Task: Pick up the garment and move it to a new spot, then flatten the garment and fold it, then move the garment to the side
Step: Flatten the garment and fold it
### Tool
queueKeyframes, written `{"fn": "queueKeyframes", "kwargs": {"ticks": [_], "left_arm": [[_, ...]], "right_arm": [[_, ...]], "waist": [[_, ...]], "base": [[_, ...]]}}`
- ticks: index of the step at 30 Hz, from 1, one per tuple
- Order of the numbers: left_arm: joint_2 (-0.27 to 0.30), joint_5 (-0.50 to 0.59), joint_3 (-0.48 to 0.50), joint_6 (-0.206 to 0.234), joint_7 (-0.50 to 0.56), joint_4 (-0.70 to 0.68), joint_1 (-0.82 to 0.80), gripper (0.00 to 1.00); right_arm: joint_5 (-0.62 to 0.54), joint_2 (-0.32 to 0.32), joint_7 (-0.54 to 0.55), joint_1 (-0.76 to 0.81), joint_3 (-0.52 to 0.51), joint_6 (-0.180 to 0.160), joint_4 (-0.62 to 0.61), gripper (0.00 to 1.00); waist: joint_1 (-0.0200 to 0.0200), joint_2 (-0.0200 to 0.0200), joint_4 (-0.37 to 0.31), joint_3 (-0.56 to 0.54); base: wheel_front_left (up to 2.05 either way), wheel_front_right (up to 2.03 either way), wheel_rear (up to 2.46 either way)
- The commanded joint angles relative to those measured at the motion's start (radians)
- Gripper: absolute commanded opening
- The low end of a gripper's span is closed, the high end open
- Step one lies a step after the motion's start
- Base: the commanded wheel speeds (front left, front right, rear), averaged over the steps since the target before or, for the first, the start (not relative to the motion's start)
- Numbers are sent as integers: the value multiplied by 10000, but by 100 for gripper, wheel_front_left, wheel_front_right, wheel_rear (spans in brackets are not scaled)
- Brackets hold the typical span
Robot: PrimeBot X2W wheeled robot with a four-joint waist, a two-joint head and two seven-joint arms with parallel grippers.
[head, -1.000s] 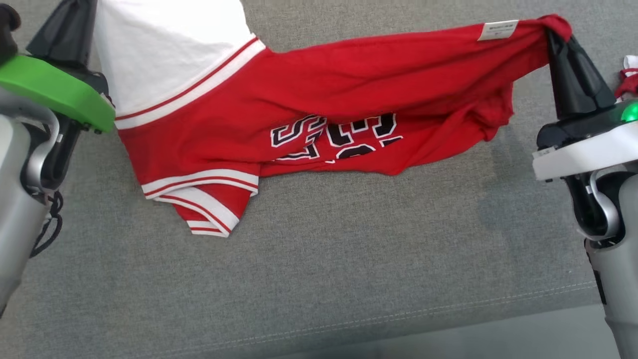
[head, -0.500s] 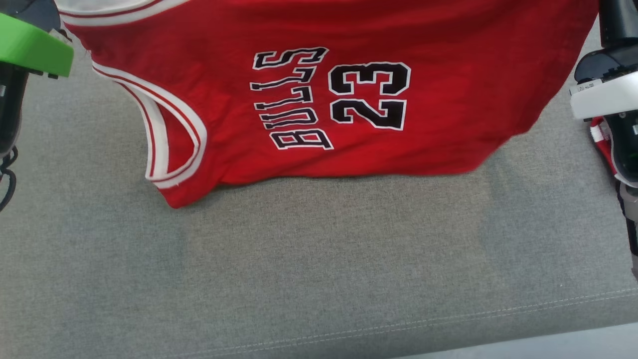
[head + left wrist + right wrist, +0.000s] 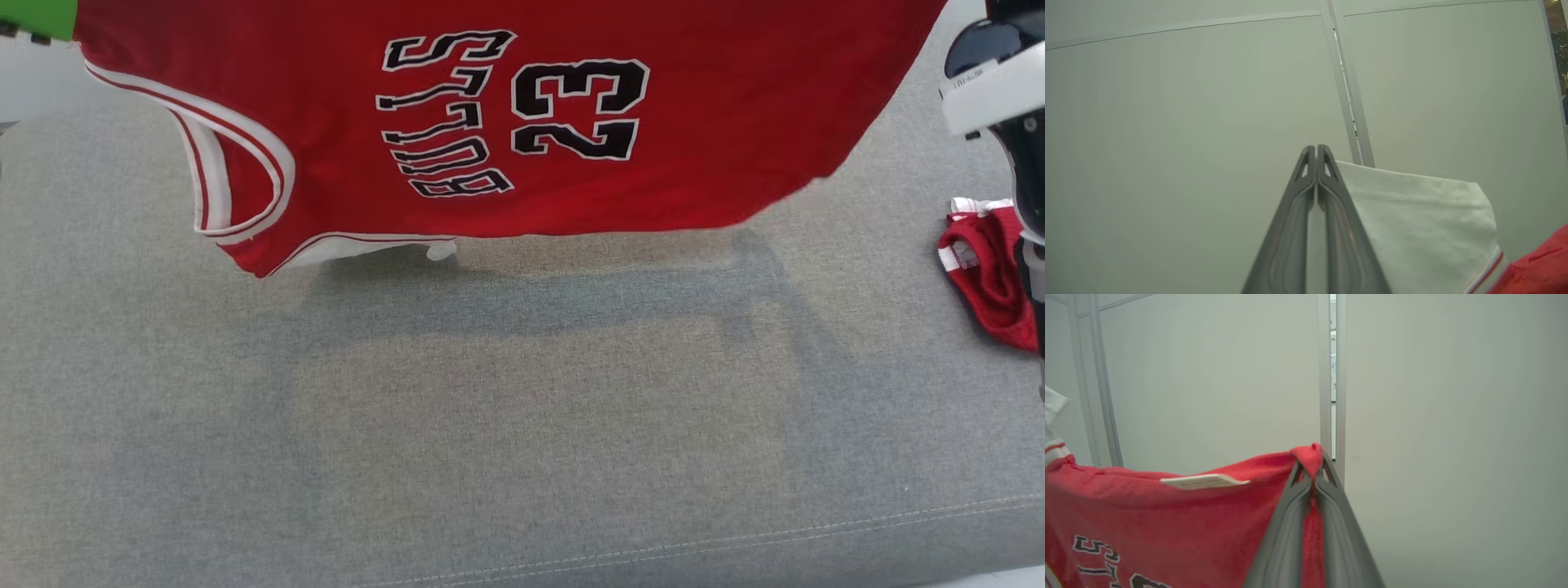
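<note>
Above the grey, cloth-covered worktop (image 3: 522,425), the red garment (image 3: 694,131) is held up and stretched out sideways between the two hands. Its printed lettering and number are turned toward the head camera. Its lower edge is seen hanging clear of the worktop, with a shadow cast beneath it.

In the right wrist view, the right hand (image 3: 1313,463) is seen closed, with a bunched red corner pinched between its fingertips. A white label (image 3: 1202,481) lies along the hem just beside it. In the left wrist view, the fingers of the left hand (image 3: 1315,152) are pressed together, and the white part of the garment comes away right beside them. The pinch itself cannot be made out there, though the cloth is judged to be gripped, since that end is carried.

A second small red and white cloth (image 3: 984,273) is left lying on the worktop at the robot's right, apart from the hanging garment.

The first step, lifting and carrying to a new spot, is judged to be under way. Flattening and folding are not yet begun. For the next move, the hands would need to be kept well apart so that the cloth is held taut. The garment would need to be lowered with the bottom edge laid first, so that it is spread flat and not heaped.
</note>
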Motion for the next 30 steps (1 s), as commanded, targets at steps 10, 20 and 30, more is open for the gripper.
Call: {"fn": "queueKeyframes", "kwargs": {"ticks": [10, 20, 30], "left_arm": [[-1406, -698, -336, -852, 1123, 3419, -2408, 0], [-2515, -445, -368, -1211, 762, 7297, -5153, 0], [-3642, -252, -489, -2003, -935, 9415, -6533, 0]], "right_arm": [[747, 661, 86, -3648, 818, -1, 4079, 0], [1168, 1979, -1296, -7355, 268, 1, 8870, 0], [941, 2365, -3272, -9656, -375, 1, 11695, 0]], "waist": [[1, 0, -167, 710], [1, 0, -299, 1509], [1, 0, 38, 3316]], "base": [[0, 0, 0], [0, 0, 0], [0, 0, 0]]}}
